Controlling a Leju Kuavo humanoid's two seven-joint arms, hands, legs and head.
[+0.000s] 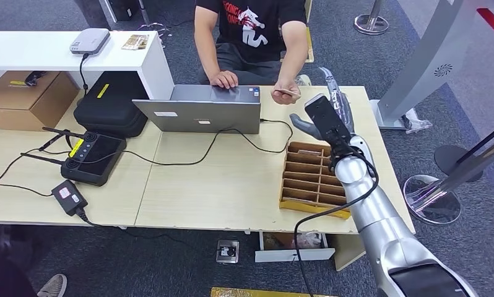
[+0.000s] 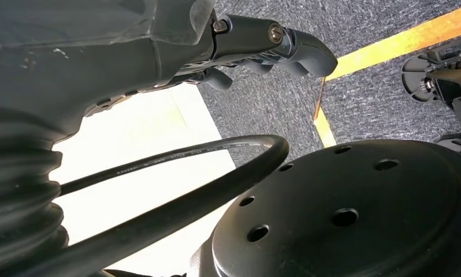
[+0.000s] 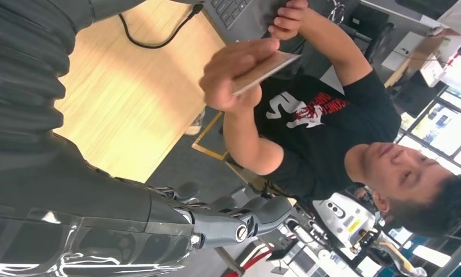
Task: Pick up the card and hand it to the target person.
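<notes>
Pale wood-grain worktop (image 1: pixel 232 185), taken as the landmark for all placements.

Card (image 1: pixel 286 93): tan, thin, held in a person's hand (image 1: pixel 286 94) above the far edge of the worktop, just beside the laptop's right end. In the right wrist view the card (image 3: pixel 267 70) is seen pinched edge-on in that hand (image 3: pixel 234 72). It is apart from the robot's fingers.

Right hand (image 1: pixel 331 111): raised over the far right part of the worktop, beyond the divided tray, near the person's hand but not touching it. Its fingers (image 3: pixel 263 210) are seen loosely spread and holding nothing.

Left hand (image 2: pixel 159 40): seen in the left wrist view above grey carpet, off the worktop. Its fingers (image 2: pixel 300 49) are extended, only slightly bent at the tips; whether anything is enclosed cannot be told.

Person (image 1: pixel 254 34): seated at the far side of the worktop in a black printed shirt, the other hand (image 1: pixel 224 79) resting on the laptop.

Laptop (image 1: pixel 201 111): grey, open, at the far centre of the worktop.

Divided tray (image 1: pixel 312 179): brown, slotted, at the right near part of the worktop.

Controller (image 1: pixel 93 158): black, with antennas, on the left part of the worktop.

Black case (image 1: pixel 111 105): at the far left of the worktop.
</notes>
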